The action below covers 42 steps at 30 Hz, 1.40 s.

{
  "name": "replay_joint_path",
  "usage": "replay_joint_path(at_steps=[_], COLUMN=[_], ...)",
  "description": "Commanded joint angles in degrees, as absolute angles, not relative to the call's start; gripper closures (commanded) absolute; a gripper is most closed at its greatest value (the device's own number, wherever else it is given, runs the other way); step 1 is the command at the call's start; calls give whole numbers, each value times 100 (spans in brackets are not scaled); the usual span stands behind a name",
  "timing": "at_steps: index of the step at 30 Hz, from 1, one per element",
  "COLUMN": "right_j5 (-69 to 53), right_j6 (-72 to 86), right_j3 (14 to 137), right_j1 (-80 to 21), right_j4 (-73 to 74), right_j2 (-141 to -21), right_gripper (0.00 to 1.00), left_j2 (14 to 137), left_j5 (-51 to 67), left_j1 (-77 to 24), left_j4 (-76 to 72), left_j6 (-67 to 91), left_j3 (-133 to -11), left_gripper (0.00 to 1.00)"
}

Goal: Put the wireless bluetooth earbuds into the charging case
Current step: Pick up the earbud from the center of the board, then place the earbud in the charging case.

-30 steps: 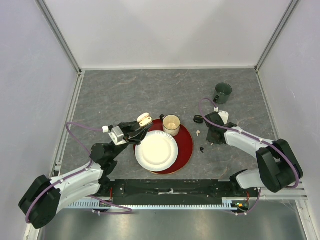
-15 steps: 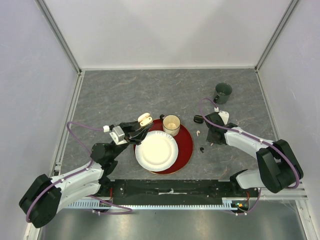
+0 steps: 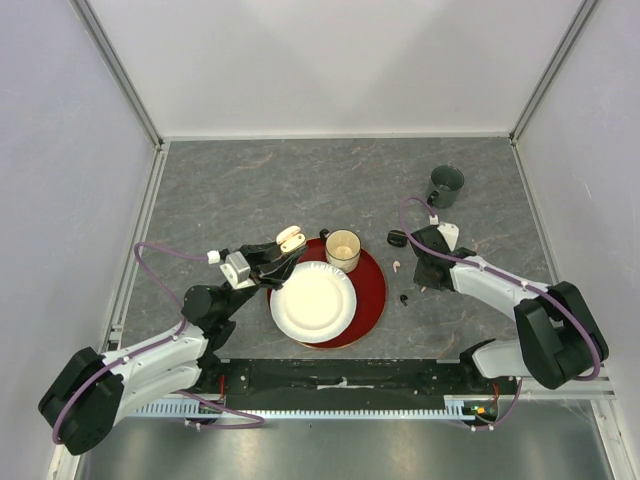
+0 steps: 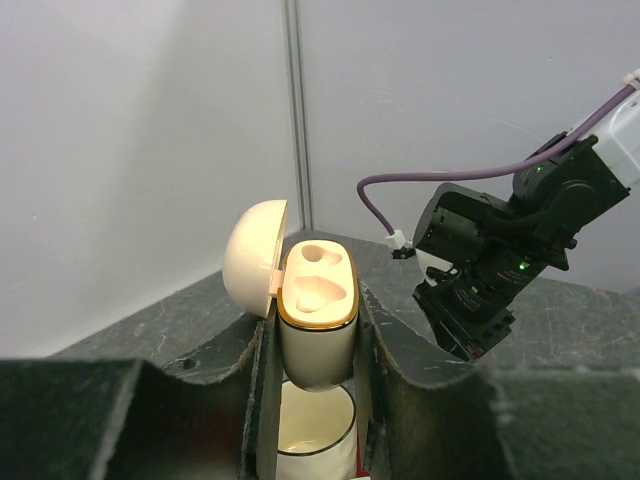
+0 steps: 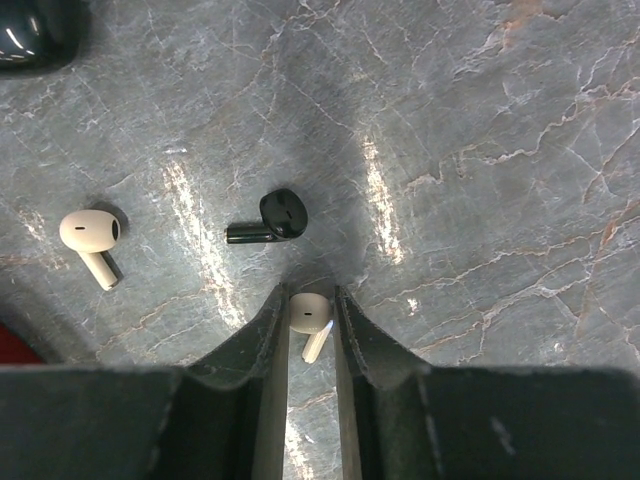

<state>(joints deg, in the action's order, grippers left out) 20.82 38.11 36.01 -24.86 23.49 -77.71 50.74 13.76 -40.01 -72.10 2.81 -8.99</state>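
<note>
My left gripper (image 3: 283,252) is shut on the open white charging case (image 3: 291,238), held upright over the red plate's far left rim. In the left wrist view the case (image 4: 318,330) stands between the fingers, lid swung left and both sockets empty. My right gripper (image 3: 421,283) points down at the table right of the plate, shut on a white earbud (image 5: 310,312). Another white earbud (image 5: 88,235) and a black earbud (image 5: 275,215) lie loose on the table just beyond the tips. From above they are the white earbud (image 3: 397,266) and the black earbud (image 3: 404,298).
A white paper plate (image 3: 313,300) and a cream mug (image 3: 343,248) sit on the red plate (image 3: 372,290). A black case (image 3: 397,238) lies near the right wrist and a dark mug (image 3: 446,185) stands at the back right.
The right jaws have closed onto the white earbud between them. The left arm and the case have hardly moved.
</note>
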Motion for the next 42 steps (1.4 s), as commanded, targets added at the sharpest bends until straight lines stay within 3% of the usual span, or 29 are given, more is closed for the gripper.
replay_joint_path(at_steps=[1,16,24,42], right_j5=[2074,1521,2583,3910], right_j6=[3788,3209,2690,1249], right_j3=[3507,4042,4675,5151], right_j1=[-2470,-2662,-3873,-6169], right_j4=[2479,2101,1425,-1334], right_j2=[-7708,-6269,-5538,-5915], right_gripper=[81,98,100,100], left_j2=[5080,5282,5642,6547], left_j5=[1310,1441,1591,1652], left_j1=[-4008,-4008,-4017,-4017], left_j4=[-7488,-7497,-7558,-7936], left_j6=[88,149,228,518], left_j3=[-958,-1072,-1239,-1582], left_gripper=[98,98,98,98])
